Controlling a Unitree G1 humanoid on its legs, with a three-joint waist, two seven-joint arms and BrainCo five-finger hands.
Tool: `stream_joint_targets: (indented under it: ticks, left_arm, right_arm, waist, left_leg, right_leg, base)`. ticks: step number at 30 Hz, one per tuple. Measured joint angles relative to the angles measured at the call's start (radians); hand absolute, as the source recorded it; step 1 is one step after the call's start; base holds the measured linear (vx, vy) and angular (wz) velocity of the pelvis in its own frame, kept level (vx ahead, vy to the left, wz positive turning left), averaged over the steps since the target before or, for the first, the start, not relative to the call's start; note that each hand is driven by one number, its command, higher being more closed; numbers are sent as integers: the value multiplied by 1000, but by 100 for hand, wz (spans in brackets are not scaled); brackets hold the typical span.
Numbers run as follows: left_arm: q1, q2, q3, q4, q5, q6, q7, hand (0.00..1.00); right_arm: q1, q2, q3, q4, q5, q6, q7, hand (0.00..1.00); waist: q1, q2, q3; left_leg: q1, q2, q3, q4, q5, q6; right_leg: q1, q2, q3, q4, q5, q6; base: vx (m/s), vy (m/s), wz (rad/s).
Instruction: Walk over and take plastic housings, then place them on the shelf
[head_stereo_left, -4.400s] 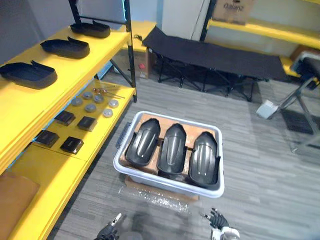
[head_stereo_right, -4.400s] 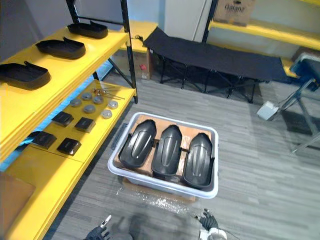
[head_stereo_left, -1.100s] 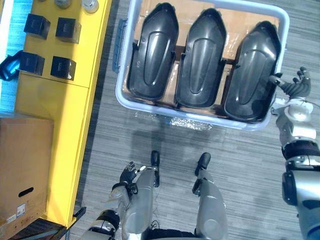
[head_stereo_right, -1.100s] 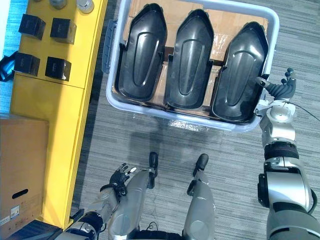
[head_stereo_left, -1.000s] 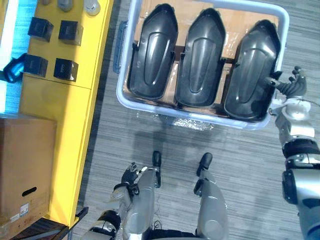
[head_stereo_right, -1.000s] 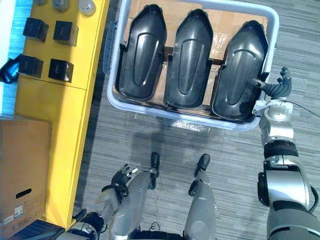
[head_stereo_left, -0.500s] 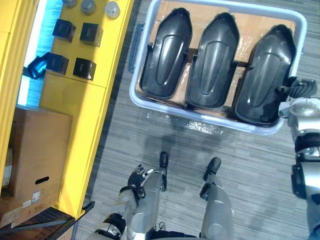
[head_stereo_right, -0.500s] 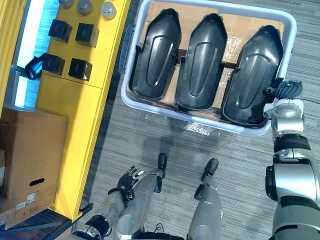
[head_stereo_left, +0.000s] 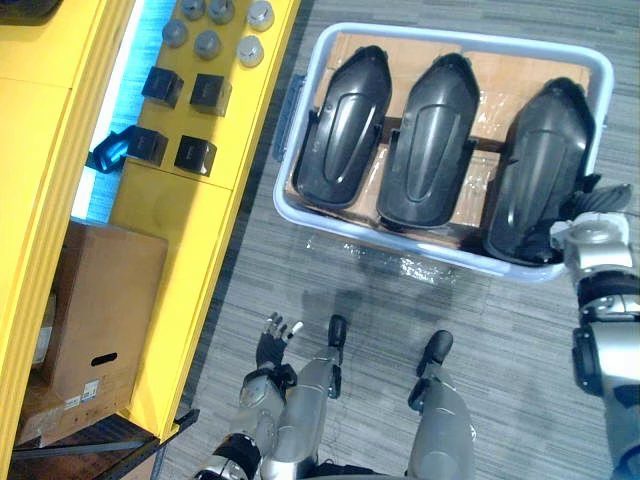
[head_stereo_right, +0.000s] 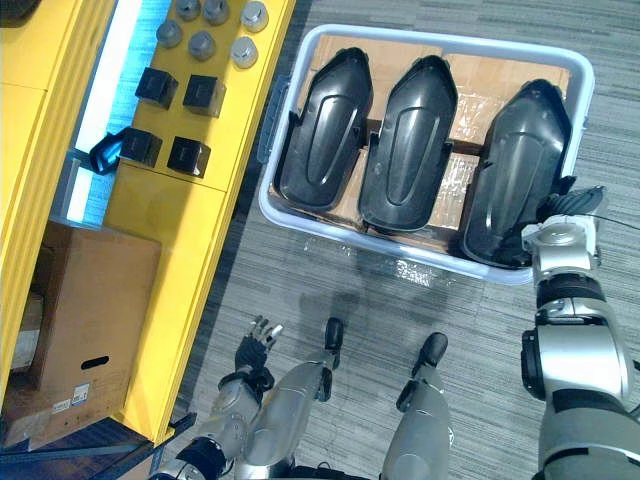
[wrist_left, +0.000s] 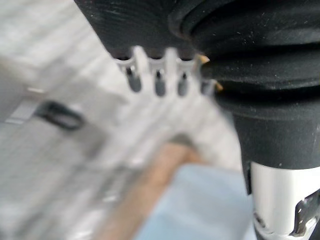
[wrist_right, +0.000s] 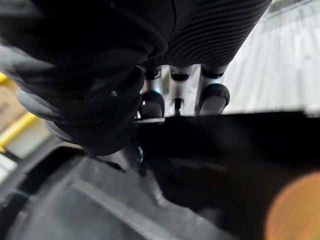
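I stand over a pale blue-white plastic bin (head_stereo_left: 303, 100) on the grey striped floor (head_stereo_left: 520, 320). Three dark grey moulded plastic housings lie in it side by side on a brown cardboard liner (head_stereo_left: 492, 72), long ends pointing away from me: the left housing (head_stereo_left: 340, 130), the middle housing (head_stereo_left: 430, 135) and the rightmost housing (head_stereo_left: 540, 160).

My right hand (head_stereo_right: 568, 207) is at the near right edge of the rightmost housing, just inside the bin's right wall. In the right wrist view my fingers (wrist_right: 212, 97) curl over the outer side of that housing's black rim (wrist_right: 225, 135), with the thumb down on the hollow inner side, so the hand pinches the rim between them. The housing lies in the bin beside the other two, not lifted.

My left hand (head_stereo_left: 272, 335) hangs low at my side over the floor, holding nothing, near the front edge of the yellow metal shelf (head_stereo_left: 170, 230). Its fingers (wrist_left: 159, 85) are straight and slightly spread.

The shelf runs along my left. On it sit small black square blocks (head_stereo_left: 208, 92) in pairs, and farther on a cluster of round grey metal discs (head_stereo_left: 207, 45). A brown cardboard box (head_stereo_left: 100, 320) with a slot handle stands on a lower level, beside the shelf's near end.
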Motion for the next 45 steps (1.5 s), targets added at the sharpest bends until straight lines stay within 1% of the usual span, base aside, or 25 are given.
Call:
stream_joint_targets:
  ticks: [2,4,6,7,8,9,10,11,13,15,17,18,19,21,22,23,24,26,27,29,32,36,40,41,45]
  left_arm:
    - [0,3,28,-75,4,-11,78,0]
    - [5,3,52,-134,4,-11,136,0]
    - [19,3,77,-210,48,-11,207,0]
    - [23,6,99,-266,97,-9,257,0]
    - [23,7,124,-331,188,2,323,0]
    - [25,10,134,-370,246,14,359,0]
    - [23,26,143,-440,389,44,426,0]
    - [17,58,147,-510,481,74,462,0]
    - [-17,107,172,-585,549,107,478,0]
    - [-69,163,193,-632,562,125,463,0]
    - [-131,206,199,-660,552,134,409,0]
    - [-181,220,185,-667,530,151,339,0]
    - [-189,222,180,-667,519,158,325,0]
    - [-238,222,102,-658,414,233,194,0]
    - [-244,220,91,-653,401,242,181,0]
    - [-274,213,53,-620,358,280,138,0]
    - [-292,206,37,-591,335,297,116,0]
    - [-391,171,-11,-429,181,353,57,0]
    - [-418,159,-14,-384,146,366,46,0]
    - [-495,151,-33,-262,25,384,20,0]
    - [-573,149,-51,-193,-39,386,-3,0]
    - [-629,136,-69,-182,-44,381,1,0]
    - [-668,114,-69,-182,-49,350,34,0]
    - [-672,112,-68,-182,-50,329,41,0]
    - [-693,107,-56,-188,-148,268,30,0]
  right_arm:
    - [3,0,-1,-51,-31,-25,-37,100]
    - [16,0,0,-80,-60,-32,-50,100]
    - [26,0,1,-103,-68,-36,-73,100]
    - [32,0,1,-132,-72,-45,-88,100]
    - [43,0,1,-158,-78,-58,-99,100]
    - [48,0,2,-171,-80,-63,-106,100]
    - [49,1,2,-186,-85,-65,-118,100]
    - [49,5,3,-202,-86,-66,-132,100]
    - [50,13,3,-211,-87,-80,-155,100]
    - [50,24,3,-220,-93,-104,-182,100]
    - [50,26,2,-239,-115,-133,-206,100]
    - [44,37,2,-250,-128,-162,-223,100]
    - [42,40,2,-252,-131,-167,-225,100]
    - [32,67,1,-289,-156,-194,-256,100]
    - [28,70,1,-293,-156,-198,-260,100]
    - [5,83,1,-302,-159,-213,-266,100]
    - [-10,91,1,-307,-165,-215,-269,100]
    - [-61,123,3,-351,-196,-244,-283,100]
    - [-67,135,3,-369,-201,-254,-290,100]
    - [-78,194,9,-447,-237,-282,-306,100]
    - [-78,227,54,-522,-261,-298,-307,100]
    - [-80,270,100,-561,-297,-309,-307,100]
    - [-77,314,134,-595,-315,-309,-307,100]
    - [-77,323,134,-605,-321,-309,-307,100]
    - [-65,337,161,-607,-332,-340,-292,100]
  waist:
    - [-3,0,0]
    - [-3,0,0]
    - [-2,-1,0]
    - [-3,-1,0]
    - [-5,-1,0]
    - [-6,-2,0]
    - [-6,-2,0]
    - [-8,-2,0]
    - [-19,-3,1]
    - [-31,-10,-1]
    - [-40,-19,0]
    - [-47,-30,-1]
    - [-48,-33,-1]
    - [-62,-46,-4]
    - [-62,-47,-3]
    - [-62,-50,-3]
    - [-62,-50,-3]
    - [-81,-52,-2]
    - [-87,-54,-1]
    - [-108,-82,-2]
    - [-125,-112,2]
    - [-145,-113,2]
    - [-150,-115,3]
    - [-152,-116,3]
    - [-156,-118,4]
  left_leg:
    - [10,-1,-3,-21,17,-2]
    - [30,1,-11,-33,22,-6]
    - [49,1,-14,-51,30,-7]
    - [54,1,-12,-62,35,-8]
    - [58,1,-11,-71,41,-8]
    - [61,2,-10,-77,44,-8]
    - [70,2,-7,-90,49,-10]
    - [81,4,-1,-94,50,-10]
    - [101,5,2,-101,52,-10]
    - [115,7,5,-110,52,-10]
    - [118,9,5,-124,60,-13]
    - [121,15,6,-138,68,-15]
    - [122,16,7,-140,69,-16]
    - [129,25,12,-148,71,-19]
    - [131,26,14,-148,71,-19]
    - [137,31,25,-151,71,-19]
    - [140,33,31,-151,71,-19]
    - [143,36,41,-151,71,-19]
    - [144,37,45,-151,71,-19]
    - [149,45,78,-151,70,-21]
    - [160,53,104,-149,65,-27]
    - [171,58,120,-149,61,-31]
    - [178,69,137,-146,57,-36]
    - [179,71,139,-144,55,-37]
    - [174,76,150,-114,34,-38]
  right_leg:
    - [5,-1,-10,0,0,0]
    - [25,0,-20,-2,0,0]
    - [37,0,-22,-3,0,-1]
    - [36,0,-21,-4,0,-1]
    - [36,0,-21,-4,0,-1]
    - [36,0,-20,-5,0,-1]
    - [37,0,-18,-4,0,-1]
    - [42,1,-15,-5,0,-1]
    - [60,1,-13,-7,0,-1]
    - [69,2,-12,-12,0,-1]
    - [69,2,-11,-22,5,-2]
    - [72,12,-11,-40,17,-7]
    - [73,14,-11,-43,18,-7]
    - [82,24,-11,-58,23,-10]
    - [82,26,-9,-58,24,-11]
    - [82,31,1,-63,29,-15]
    - [84,34,7,-68,34,-16]
    - [87,39,14,-80,42,-18]
    - [87,41,16,-80,43,-18]
    - [87,54,40,-103,61,-24]
    - [87,60,66,-111,65,-25]
    - [86,71,85,-111,66,-27]
    - [85,85,102,-111,67,-29]
    - [83,87,107,-111,67,-29]
    - [83,90,120,-111,67,-29]
  base:
    - [-29,-6,10]
    - [-1,-18,12]
    - [6,-7,4]
    - [0,0,0]
    - [0,0,0]
    - [0,0,0]
    - [15,-11,-7]
    - [19,-13,-9]
    - [24,-13,-5]
    - [17,-8,-4]
    - [5,-12,-6]
    - [4,-14,-6]
    - [17,-34,-5]
    - [24,-35,-4]
    - [26,-26,-13]
    - [21,-19,-17]
    - [23,-22,-23]
    - [12,-18,-14]
    - [0,-13,-15]
    - [2,-16,-30]
    - [8,-23,-27]
    - [6,-20,-15]
    - [16,-27,-13]
    - [23,-30,-11]
    - [25,-6,-10]
